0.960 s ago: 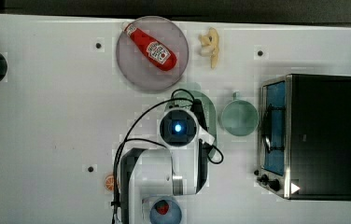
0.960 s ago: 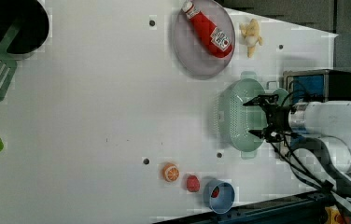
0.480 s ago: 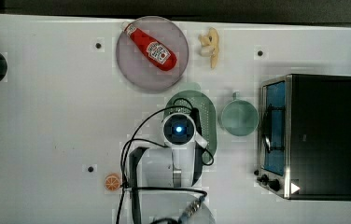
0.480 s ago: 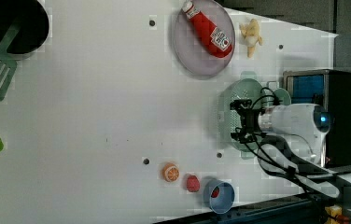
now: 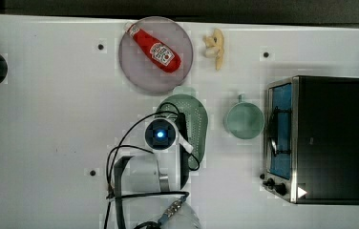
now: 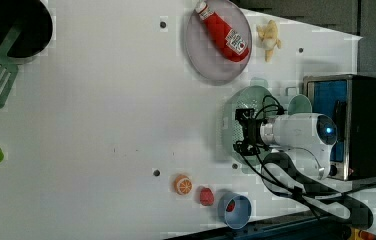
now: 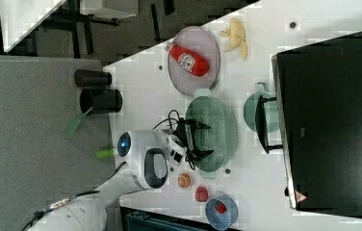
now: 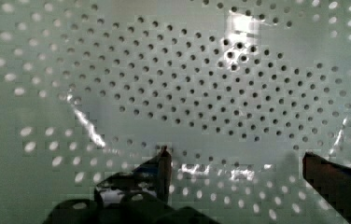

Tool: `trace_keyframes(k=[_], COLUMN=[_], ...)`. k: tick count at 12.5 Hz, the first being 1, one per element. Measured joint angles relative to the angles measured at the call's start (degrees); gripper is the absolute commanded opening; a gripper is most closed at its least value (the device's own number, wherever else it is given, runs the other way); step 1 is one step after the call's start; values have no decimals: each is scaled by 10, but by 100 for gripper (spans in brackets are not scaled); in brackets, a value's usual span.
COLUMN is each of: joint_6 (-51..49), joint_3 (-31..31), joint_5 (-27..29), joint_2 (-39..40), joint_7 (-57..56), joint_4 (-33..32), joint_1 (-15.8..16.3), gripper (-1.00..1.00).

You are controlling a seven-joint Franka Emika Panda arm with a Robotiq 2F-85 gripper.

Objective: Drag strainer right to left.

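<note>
The pale mint-green strainer [image 5: 195,125] lies on the white table, just below the plate in the top view, with its tab handle toward the plate. In the left view the strainer [image 6: 232,125] sits under my gripper [image 6: 240,130]. My gripper [image 7: 202,139] reaches over the strainer [image 7: 220,132] with its jaws spread wide. Up close, the strainer's perforated bowl [image 8: 211,93] lies right under my gripper [image 8: 239,163], which is open. Its two dark fingertips [image 8: 163,165] stand far apart and low inside the bowl. Nothing is clamped between them.
A grey plate [image 5: 139,71] with a ketchup bottle [image 5: 156,46] lies just beyond the strainer. A mint cup [image 5: 243,120] and a black toaster oven [image 5: 328,138] stand to the top view's right. A banana [image 5: 216,47] lies near the far edge.
My arm has swung toward the top view's left, bringing the gripper down into the strainer. The strainer appears to have shifted slightly the same way.
</note>
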Motion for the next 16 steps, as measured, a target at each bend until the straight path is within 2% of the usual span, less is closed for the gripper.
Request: trace_keyframes(k=[5, 9, 12, 14, 16], joint_6=[0, -22, -40, -37, -50], joint_3=[7, 23, 23, 23, 23], joint_5=[38, 107, 121, 187, 195], joint_2=[-9, -13, -8, 11, 12], joint_7=[0, 16, 18, 20, 21], joint_4=[0, 7, 26, 54, 58], joint_1=[23, 44, 83, 112, 140], gripper=[100, 100, 100, 100, 100])
